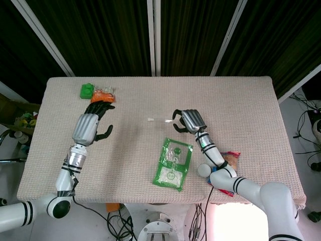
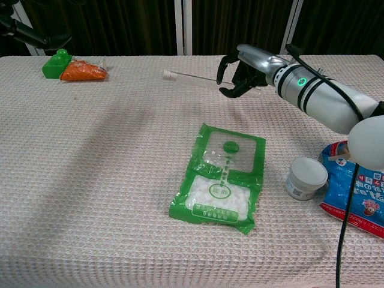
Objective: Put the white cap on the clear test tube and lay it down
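The clear test tube (image 2: 198, 80), with its white cap (image 2: 167, 75) on the left end, is almost level, low over the far middle of the table (image 2: 90, 180). The right hand (image 2: 243, 72) grasps its right end. It looks light, slippery and fragile, so a soft hold near the middle seems safer. The left hand (image 1: 90, 125) is released, far left.

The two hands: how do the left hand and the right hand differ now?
The right hand holds the capped test tube near level above the table; the left hand holds nothing, fingers apart. The right hand is near mid-table; the left hand is near the table's left side. Both have dark fingers.
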Motion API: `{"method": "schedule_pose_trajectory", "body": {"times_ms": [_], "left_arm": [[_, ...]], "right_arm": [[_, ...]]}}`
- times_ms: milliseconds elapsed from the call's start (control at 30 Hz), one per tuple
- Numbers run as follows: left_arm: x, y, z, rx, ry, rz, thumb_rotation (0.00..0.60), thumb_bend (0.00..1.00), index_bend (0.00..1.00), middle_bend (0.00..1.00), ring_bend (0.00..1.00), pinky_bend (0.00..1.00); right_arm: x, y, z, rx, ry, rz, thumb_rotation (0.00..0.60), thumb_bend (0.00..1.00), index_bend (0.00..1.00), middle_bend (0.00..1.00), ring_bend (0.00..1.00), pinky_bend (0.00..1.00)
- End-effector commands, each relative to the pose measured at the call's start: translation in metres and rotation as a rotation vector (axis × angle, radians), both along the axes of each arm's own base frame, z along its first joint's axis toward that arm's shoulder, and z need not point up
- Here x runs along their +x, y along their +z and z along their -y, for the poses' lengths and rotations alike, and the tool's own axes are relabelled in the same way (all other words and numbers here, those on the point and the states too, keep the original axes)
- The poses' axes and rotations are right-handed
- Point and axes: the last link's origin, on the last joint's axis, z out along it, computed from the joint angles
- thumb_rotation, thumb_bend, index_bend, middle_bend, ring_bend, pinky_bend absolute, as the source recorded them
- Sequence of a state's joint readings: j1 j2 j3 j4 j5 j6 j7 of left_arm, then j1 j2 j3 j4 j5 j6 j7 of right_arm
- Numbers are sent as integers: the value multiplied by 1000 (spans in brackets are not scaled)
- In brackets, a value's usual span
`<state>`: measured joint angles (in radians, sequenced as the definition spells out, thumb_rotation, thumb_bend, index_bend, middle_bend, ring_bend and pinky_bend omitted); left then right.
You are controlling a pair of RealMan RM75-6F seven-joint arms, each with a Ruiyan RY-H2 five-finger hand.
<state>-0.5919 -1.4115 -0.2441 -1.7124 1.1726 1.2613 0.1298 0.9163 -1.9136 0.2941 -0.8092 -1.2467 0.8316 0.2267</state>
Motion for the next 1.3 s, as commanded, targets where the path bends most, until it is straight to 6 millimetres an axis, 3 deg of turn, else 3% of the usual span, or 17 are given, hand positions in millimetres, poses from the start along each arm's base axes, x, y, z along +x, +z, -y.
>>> {"method": "schedule_pose_trajectory", "body": {"times_ms": [33,133,333,567,667,800,867,967,1067,1167,1300], "left_arm": [[-2,-1,1,-3,4,4,599,394,225,153,92,105],[-4,-3,2,-7,7,4,600,394,225,153,92,105],[-8,-3,3,-4,12,1,600,394,225,154,92,105],[-11,-1,5,-2,6,-35,600,394,225,154,92,105],[-18,7,7,8,16,-85,600,392,222,154,92,105],[-41,28,11,27,72,-158,600,385,216,153,92,105],[-57,42,14,34,112,-192,600,380,216,153,92,105],[-82,64,23,55,170,-238,600,367,216,153,92,105],[-106,86,36,76,230,-261,600,361,220,154,93,105],[-128,105,50,107,266,-291,599,361,227,154,92,105],[-153,122,73,144,279,-320,600,354,233,154,92,104]], "right_arm": [[5,-15,0,4,-10,-14,600,574,911,1000,1000,1000],[6,-24,-1,1,-17,-23,600,503,870,1000,1000,1000],[4,-30,-2,-14,-26,-37,600,203,585,1000,1000,1000],[-4,-27,-4,-10,-58,-23,600,46,396,1000,1000,1000],[-7,-12,-7,-39,-32,-1,600,26,329,1000,1000,1000],[-21,37,-12,-139,19,15,600,27,301,999,1000,1000],[-33,73,-20,-203,38,-9,600,38,299,980,1000,1000],[-55,127,-40,-280,24,-59,600,99,296,881,972,1000],[-80,177,-65,-338,-27,-96,600,156,296,752,855,996],[-105,216,-92,-363,-87,-122,600,184,296,609,675,830],[-139,250,-130,-350,-160,-175,600,199,202,330,325,363]]}}
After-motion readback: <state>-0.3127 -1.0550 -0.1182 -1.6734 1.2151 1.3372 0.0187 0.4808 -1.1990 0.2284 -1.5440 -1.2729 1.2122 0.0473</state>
